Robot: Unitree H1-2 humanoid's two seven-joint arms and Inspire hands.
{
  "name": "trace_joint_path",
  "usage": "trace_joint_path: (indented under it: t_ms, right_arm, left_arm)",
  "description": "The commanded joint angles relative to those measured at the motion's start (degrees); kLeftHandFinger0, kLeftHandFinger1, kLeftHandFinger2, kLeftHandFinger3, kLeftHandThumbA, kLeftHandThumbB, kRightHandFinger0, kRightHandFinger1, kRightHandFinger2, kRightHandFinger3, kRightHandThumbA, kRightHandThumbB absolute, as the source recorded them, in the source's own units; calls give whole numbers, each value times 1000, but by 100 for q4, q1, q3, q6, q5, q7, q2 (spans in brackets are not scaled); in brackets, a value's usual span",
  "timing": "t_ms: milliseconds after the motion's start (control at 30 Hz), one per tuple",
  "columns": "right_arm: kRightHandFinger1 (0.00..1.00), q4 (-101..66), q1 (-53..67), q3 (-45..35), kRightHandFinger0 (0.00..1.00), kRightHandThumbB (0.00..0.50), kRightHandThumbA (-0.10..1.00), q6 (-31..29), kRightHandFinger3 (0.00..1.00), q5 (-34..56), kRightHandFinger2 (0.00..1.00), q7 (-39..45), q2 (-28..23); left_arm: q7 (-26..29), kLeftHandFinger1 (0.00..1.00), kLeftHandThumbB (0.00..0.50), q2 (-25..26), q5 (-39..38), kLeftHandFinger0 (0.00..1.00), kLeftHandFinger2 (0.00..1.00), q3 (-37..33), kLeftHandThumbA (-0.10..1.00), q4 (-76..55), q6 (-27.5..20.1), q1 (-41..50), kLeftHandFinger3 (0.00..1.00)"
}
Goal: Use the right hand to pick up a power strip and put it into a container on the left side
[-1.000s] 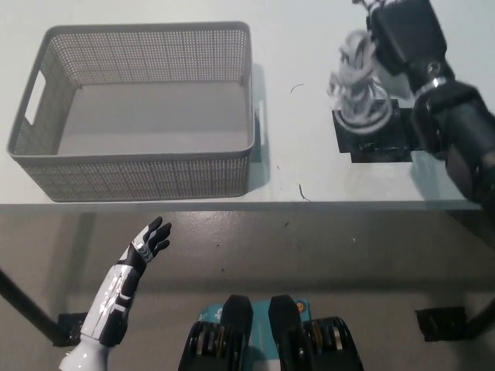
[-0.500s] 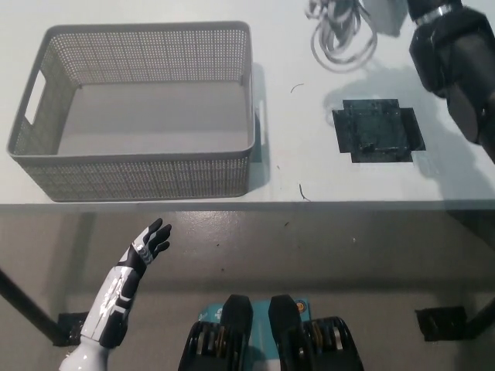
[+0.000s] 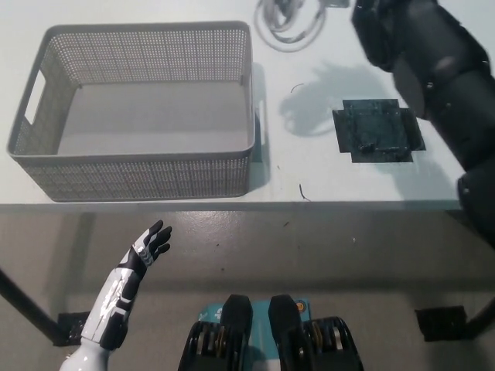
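The power strip's grey-white cord (image 3: 290, 22) hangs in loops at the top of the head view, just right of the basket's far right corner, and casts a shadow on the table. Only a sliver of the strip's body shows at the top edge. My black right hand (image 3: 370, 17) is shut on the strip up there, partly cut off by the picture's edge, with its arm running down the right side. The grey mesh basket (image 3: 139, 176) stands on the table's left half and holds nothing. My white left hand (image 3: 148, 244) rests open at the lower left, below the table's front edge.
A dark square patch (image 3: 377, 132) lies on the white table (image 3: 309, 182) to the right of the basket. The table's front edge runs across the middle of the picture, with floor below it.
My right hand has carried the power strip up off the dark patch and leftward toward the basket. The cord now hangs near the basket's far right corner. The left hand has stayed put.
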Motion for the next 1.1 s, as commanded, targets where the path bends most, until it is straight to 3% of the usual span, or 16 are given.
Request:
trace_joint_path:
  t_ms: [0, 67, 133, 167, 200, 233, 333, 467, 600, 667, 700, 800, 867, 900, 967, 1067]
  right_arm:
    - [0, 214, -2299, -328, 0, 150, -100, -136, 164, 277, 541, -1077, 783]
    - [0, 326, -2332, -360, 0, 173, -100, -121, 194, 344, 557, -947, 942]
    - [6, 377, -2348, -428, 0, 124, -100, -50, 225, 446, 631, -566, 1106]
    - [21, 395, -2339, -455, 0, 150, -100, -66, 224, 474, 646, -565, 1167]
    - [2, 445, -2320, -416, 0, 207, -100, -63, 202, 418, 595, -747, 1278]
    - [0, 487, -2313, -377, 0, 225, -100, -19, 143, 365, 539, -870, 1342]
    - [1, 640, -2271, -365, 0, 158, -100, 73, 169, 375, 573, -635, 1545]
    - [0, 758, -2189, -458, 0, 248, -100, 73, 343, 499, 225, -296, 1813]
    - [0, 858, -2142, -435, 0, 278, -100, 253, 293, 475, 129, -9, 2014]
    - [0, 906, -2136, -423, 0, 289, -100, 276, 174, 485, 251, 196, 2077]
    - [0, 937, -2104, -435, 0, 310, -100, 266, 235, 516, 283, 278, 2127]
    - [0, 985, -2054, -403, 0, 299, -100, 371, 335, 512, 352, 383, 2215]
    - [2, 1009, -1992, -430, 0, 278, -100, 356, 303, 565, 467, 591, 2279]
    - [0, 1012, -1990, -435, 0, 318, -100, 355, 264, 570, 470, 605, 2277]
    - [0, 1045, -1927, -440, 0, 290, -100, 471, 402, 590, 466, 774, 2361]
    - [0, 1085, -1889, -357, 0, 301, -100, 821, 505, 523, 445, 1061, 2426]
  left_arm:
    - [-87, 1000, 218, 27, 77, 1000, 1000, -75, 1000, -118, 6, -8, 1000]
    - [-94, 1000, 207, 21, 48, 1000, 1000, -76, 1000, -94, -33, -14, 1000]
    - [-58, 1000, 205, 23, 150, 1000, 1000, -67, 1000, -70, -117, -15, 1000]
    - [-57, 1000, 212, 27, 162, 1000, 1000, -67, 1000, -82, -99, -9, 1000]
    - [-46, 1000, 212, 26, 194, 1000, 1000, -65, 1000, -92, -105, -3, 1000]
    - [-42, 1000, 210, 23, 196, 1000, 1000, -63, 1000, -109, -98, 1, 1000]
    - [-64, 1000, 202, 15, 114, 1000, 1000, -66, 1000, -146, -59, -3, 1000]
    - [-48, 1000, 204, 11, 190, 1000, 1000, -76, 1000, -187, -41, 31, 1000]
    - [-47, 1000, 211, 18, 185, 1000, 1000, -74, 1000, -217, -11, 58, 1000]
    - [-44, 1000, 208, 20, 171, 1000, 1000, -63, 1000, -224, 2, 32, 1000]
    - [-60, 1000, 209, 25, 128, 1000, 1000, -66, 1000, -244, 48, 28, 1000]
    - [-73, 1000, 216, 30, 104, 1000, 1000, -67, 1000, -248, 70, 8, 1000]
    - [-77, 1000, 209, 35, 138, 1000, 1000, -81, 1000, -266, 61, 13, 1000]
    - [-82, 1000, 210, 38, 136, 1000, 1000, -85, 1000, -269, 67, 8, 1000]
    - [-75, 1000, 218, 45, 183, 1000, 1000, -92, 1000, -276, 69, -11, 1000]
    - [-71, 1000, 224, 50, 193, 1000, 1000, -100, 1000, -263, 55, -32, 1000]
